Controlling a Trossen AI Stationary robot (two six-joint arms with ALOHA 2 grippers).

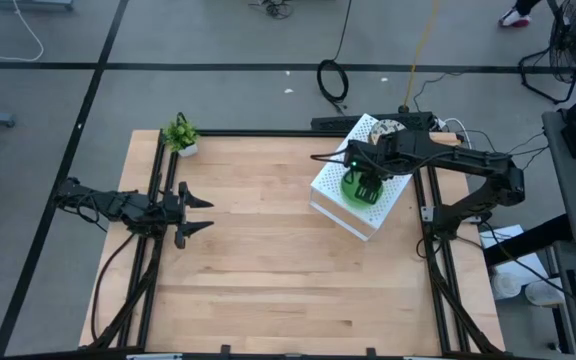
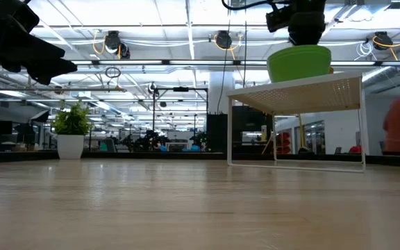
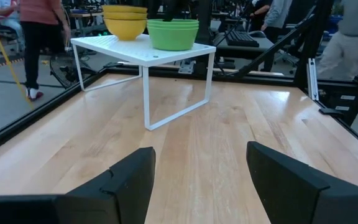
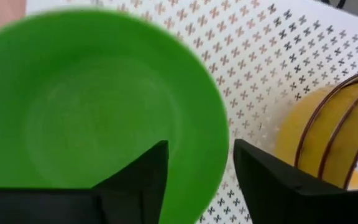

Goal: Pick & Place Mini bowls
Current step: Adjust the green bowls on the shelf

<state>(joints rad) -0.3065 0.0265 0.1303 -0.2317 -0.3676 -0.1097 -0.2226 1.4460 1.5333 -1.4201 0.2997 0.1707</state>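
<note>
Step in hand looks like end of place: right gripper (image 1: 368,188) hangs over green bowls (image 1: 356,187) on white shelf (image 1: 330,185), upper right of high view. Fingers (image 4: 135,180) apart, straddling bowl rim, no longer clamped. Second bowl stack (image 3: 125,20) sits just beside, yellow outside. Next move likely needs: open wider, leave bowls on shelf, rise clear. Shelf edge close, neighbour stack close, so little room sideways. Bench (image 1: 268,270) wide open below. Left gripper (image 1: 196,215) waits at left, fingers apart. Plant (image 1: 180,135) far off.
</note>
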